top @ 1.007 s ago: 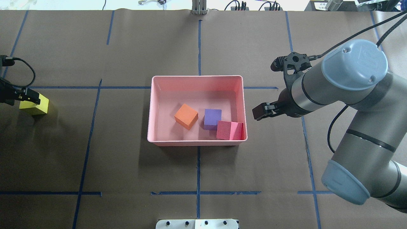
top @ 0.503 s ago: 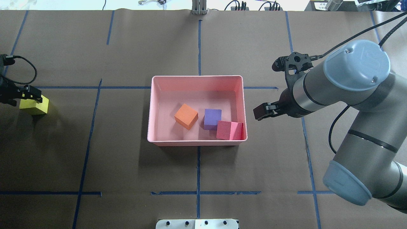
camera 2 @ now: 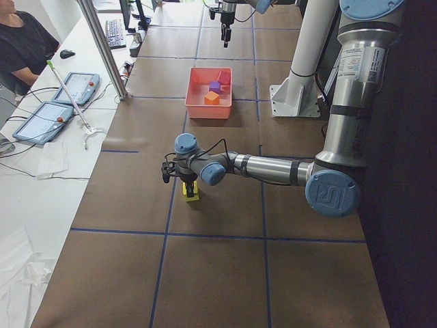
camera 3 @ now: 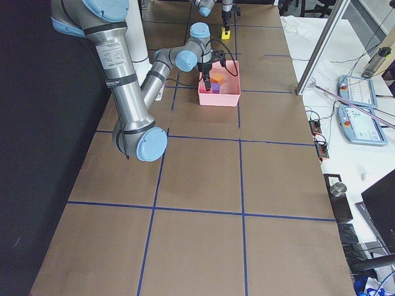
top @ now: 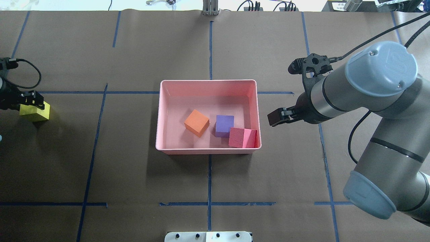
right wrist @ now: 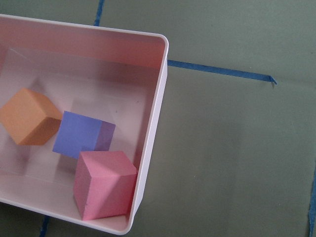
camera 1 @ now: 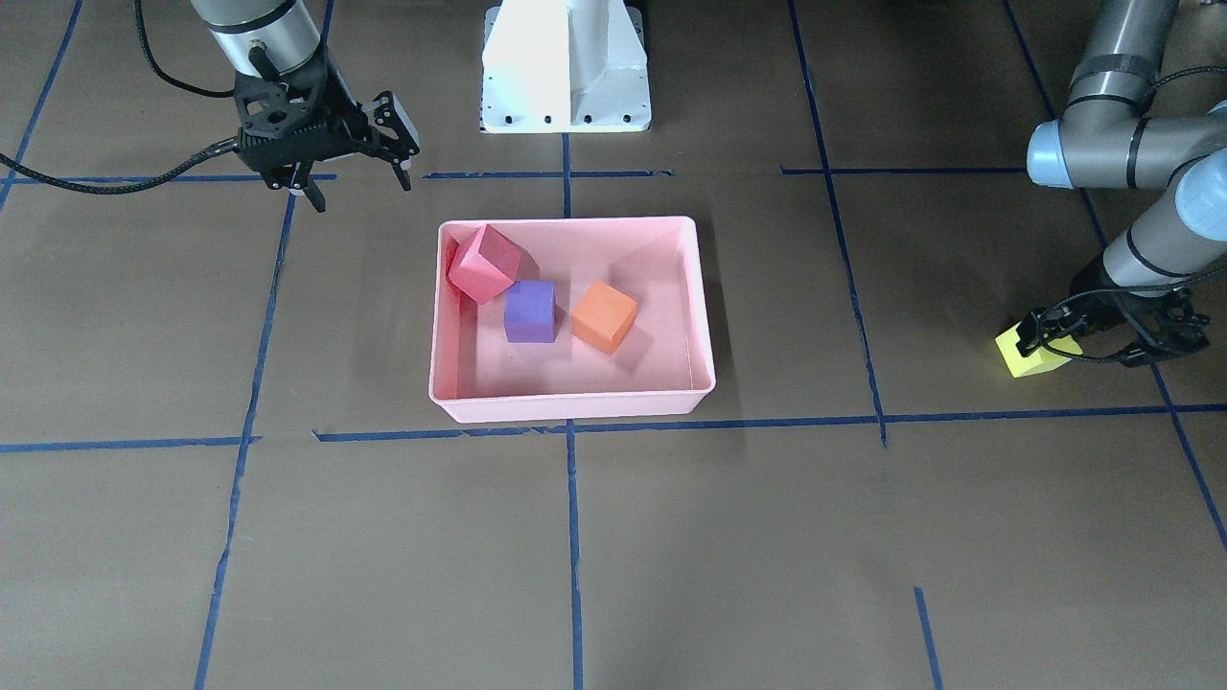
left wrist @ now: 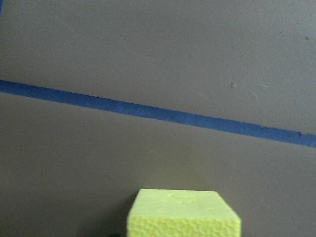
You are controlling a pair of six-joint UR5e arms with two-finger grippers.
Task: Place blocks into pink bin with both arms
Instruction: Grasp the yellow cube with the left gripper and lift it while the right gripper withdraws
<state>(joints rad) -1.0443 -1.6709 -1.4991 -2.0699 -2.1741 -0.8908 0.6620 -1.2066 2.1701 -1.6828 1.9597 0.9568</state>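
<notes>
The pink bin (top: 208,81) sits mid-table and holds the orange block (top: 197,122), the purple block (top: 224,125) and the red-pink block (top: 242,137), which leans tilted in the bin's corner nearest my right arm. The yellow-green block (top: 34,112) lies on the table far out on my left. My left gripper (camera 1: 1054,335) points down right at it; the block fills the bottom of the left wrist view (left wrist: 182,215). I cannot tell whether the jaws are closed on it. My right gripper (camera 1: 361,189) is open and empty, above the table just outside the bin's right wall.
Brown paper with blue tape lines (top: 210,178) covers the table. The white robot pedestal (camera 1: 566,67) stands behind the bin. Operator tablets (camera 2: 61,102) and a person are beyond the table's far edge. A black cable (camera 1: 115,182) trails from the right wrist.
My left gripper and its cable have shifted slightly, and the yellow-green block has moved a few pixels left. The right arm has drifted slightly; its gripper stays open.
</notes>
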